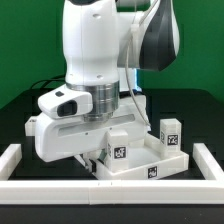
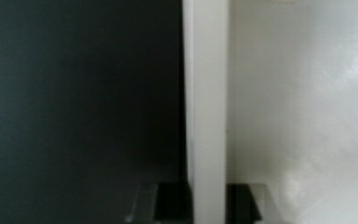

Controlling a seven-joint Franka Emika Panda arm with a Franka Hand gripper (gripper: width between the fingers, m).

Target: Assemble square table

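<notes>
The white square tabletop (image 1: 140, 166) lies low in the middle of the exterior view, with a tag on its front wall. In the wrist view its thin white edge (image 2: 206, 100) runs straight between my two dark fingers (image 2: 172, 200). My gripper (image 2: 208, 204) is shut on that edge, and the panel's pale face (image 2: 309, 110) fills one side. In the exterior view the arm's white hand (image 1: 65, 130) hangs over the tabletop's left end and a dark fingertip shows below it. One tagged white leg (image 1: 118, 148) stands at the tabletop, close to the hand. Another leg (image 1: 171, 130) stands towards the exterior view's right.
A long white border rail (image 1: 110, 192) runs along the front, with side pieces at the exterior view's left (image 1: 10, 158) and right (image 1: 207, 158). The table top is black (image 2: 69, 110). A green backdrop stands behind the arm.
</notes>
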